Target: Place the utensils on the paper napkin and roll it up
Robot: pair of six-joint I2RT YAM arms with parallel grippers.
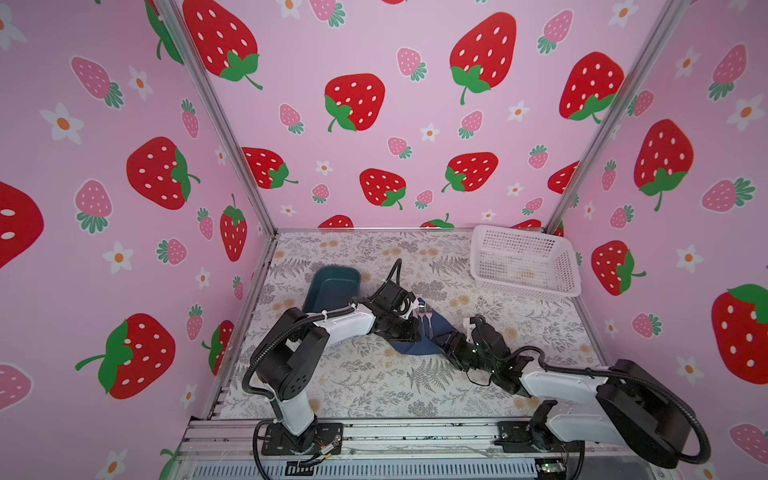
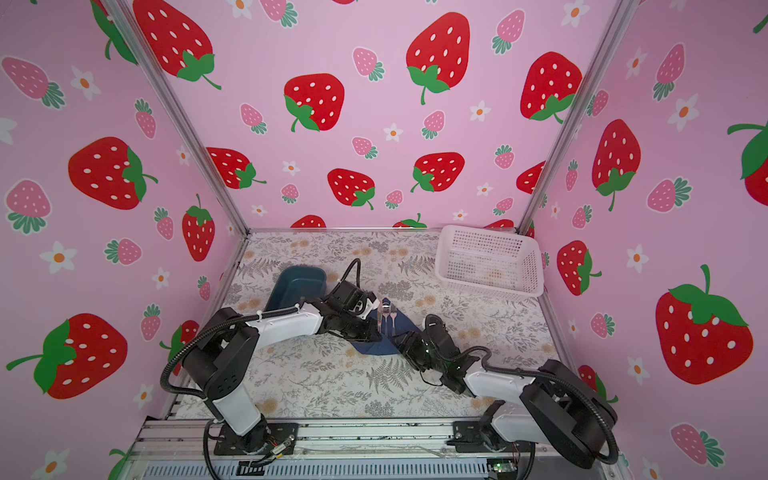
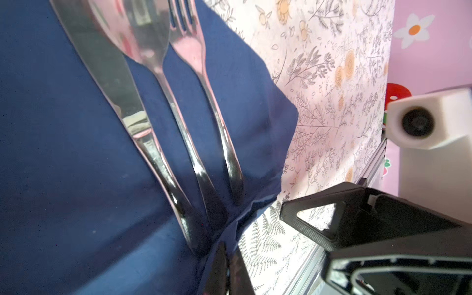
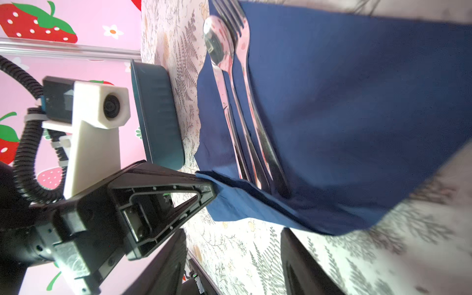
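Note:
The dark navy paper napkin (image 1: 417,348) (image 2: 376,348) lies at mid-table in both top views. The utensils (image 1: 425,319) (image 2: 389,318) rest on it side by side: a knife (image 3: 120,102), a spoon (image 3: 143,33) and a fork (image 3: 194,63). A near flap of the napkin (image 4: 242,201) is folded up against the handle ends. My left gripper (image 3: 227,258) (image 1: 414,332) is shut on that flap's edge. My right gripper (image 4: 235,260) (image 1: 446,340) stands open just short of the napkin's near edge, with only tablecloth between its fingers (image 4: 301,258).
A dark teal tub (image 1: 332,286) (image 4: 158,115) sits just behind the left arm. A white mesh basket (image 1: 523,262) stands at the back right corner. The two grippers are close together over the napkin. Pink strawberry walls enclose the table.

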